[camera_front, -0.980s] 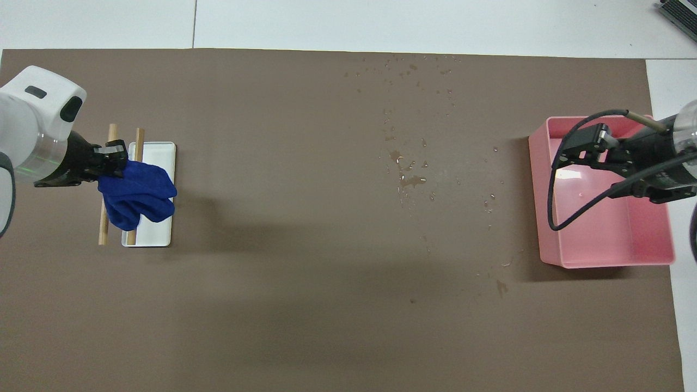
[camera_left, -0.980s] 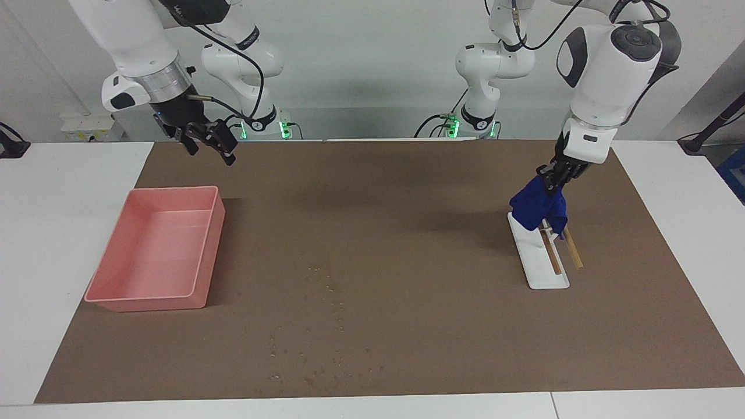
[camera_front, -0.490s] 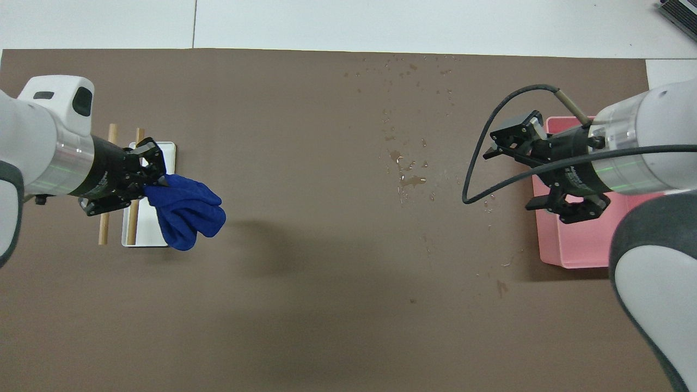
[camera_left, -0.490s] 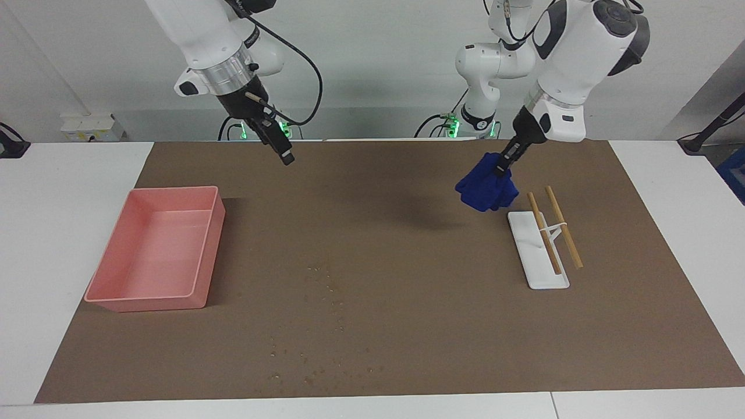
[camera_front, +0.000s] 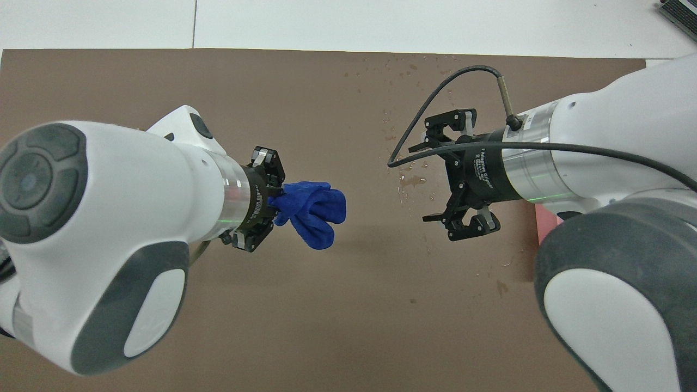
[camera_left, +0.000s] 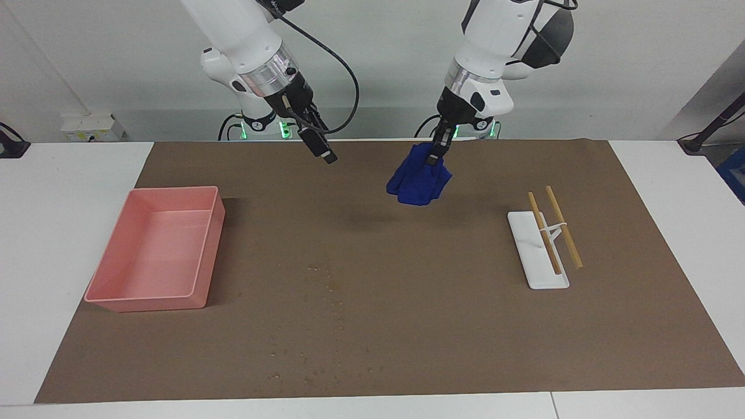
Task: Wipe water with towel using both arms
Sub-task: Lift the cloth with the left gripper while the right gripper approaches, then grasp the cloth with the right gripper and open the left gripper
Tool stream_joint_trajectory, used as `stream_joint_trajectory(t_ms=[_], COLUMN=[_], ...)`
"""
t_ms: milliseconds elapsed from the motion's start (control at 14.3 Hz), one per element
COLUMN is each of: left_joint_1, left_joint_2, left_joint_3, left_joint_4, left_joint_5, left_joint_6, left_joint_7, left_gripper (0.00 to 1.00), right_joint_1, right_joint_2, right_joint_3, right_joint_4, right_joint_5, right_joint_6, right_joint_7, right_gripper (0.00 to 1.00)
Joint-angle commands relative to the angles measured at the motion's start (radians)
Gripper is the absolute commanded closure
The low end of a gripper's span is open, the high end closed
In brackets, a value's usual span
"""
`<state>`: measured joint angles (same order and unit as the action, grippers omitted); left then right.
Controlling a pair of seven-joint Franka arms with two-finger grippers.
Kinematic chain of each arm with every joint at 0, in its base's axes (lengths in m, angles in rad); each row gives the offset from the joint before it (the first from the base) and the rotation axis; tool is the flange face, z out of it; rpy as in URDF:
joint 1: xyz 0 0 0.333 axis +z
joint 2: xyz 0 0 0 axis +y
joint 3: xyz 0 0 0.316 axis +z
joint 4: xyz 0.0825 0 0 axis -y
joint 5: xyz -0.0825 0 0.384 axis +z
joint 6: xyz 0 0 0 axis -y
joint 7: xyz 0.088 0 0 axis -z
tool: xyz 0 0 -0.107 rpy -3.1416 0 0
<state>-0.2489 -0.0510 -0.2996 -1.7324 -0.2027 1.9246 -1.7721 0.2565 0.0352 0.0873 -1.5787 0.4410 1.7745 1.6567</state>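
My left gripper (camera_left: 433,156) is shut on the deep-blue towel (camera_left: 418,183) and holds it in the air over the brown mat, between the white rack and the middle of the table. The towel hangs bunched from the fingers; it also shows in the overhead view (camera_front: 313,212) at my left gripper (camera_front: 276,199). My right gripper (camera_left: 323,152) is open and empty, raised over the mat and facing the towel; in the overhead view (camera_front: 418,184) it is over the water. The water (camera_left: 326,286) is scattered droplets on the mat (camera_front: 411,179).
A pink tray (camera_left: 174,190) stands at the right arm's end of the mat, mostly hidden by the right arm in the overhead view (camera_front: 544,226). A white rack (camera_left: 527,244) with two wooden sticks stands toward the left arm's end.
Both arms have swung in toward the middle of the table. The left gripper carried the towel away from the rack; the right gripper left the tray's end.
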Motion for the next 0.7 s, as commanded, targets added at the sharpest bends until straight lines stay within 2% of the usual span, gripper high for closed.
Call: stream_joint_trajectory(t_ms=[0, 280, 490, 630], left_joint_1=[-0.055, -0.134, -0.196, -0.208], left_joint_2=[-0.003, 0.005, 0.006, 0.008], left_joint_3=[0.014, 0.014, 0.014, 0.014], left_joint_4=[0.02, 0.066, 0.071, 0.071], left_joint_5=[-0.014, -0.009, 0.002, 0.002], left_joint_6=[0.079, 0.166, 0.246, 0.252], left_joint_7=[-0.195, -0.447, -0.561, -0.572], left_gripper=[1.0, 1.0, 1.0, 1.0], right_joint_1=[0.004, 0.004, 0.012, 0.029], right_joint_2=[0.0, 0.025, 0.025, 0.026], right_joint_3=[-0.001, -0.001, -0.001, -0.001], right_joint_4=[-0.026, -0.029, -0.038, -0.038], right_joint_5=[0.079, 0.125, 0.125, 0.125], right_joint_6=[-0.02, -0.018, -0.007, 0.014], right_joint_7=[0.07, 0.143, 0.153, 0.164], right_gripper=[0.01, 0.01, 0.01, 0.01])
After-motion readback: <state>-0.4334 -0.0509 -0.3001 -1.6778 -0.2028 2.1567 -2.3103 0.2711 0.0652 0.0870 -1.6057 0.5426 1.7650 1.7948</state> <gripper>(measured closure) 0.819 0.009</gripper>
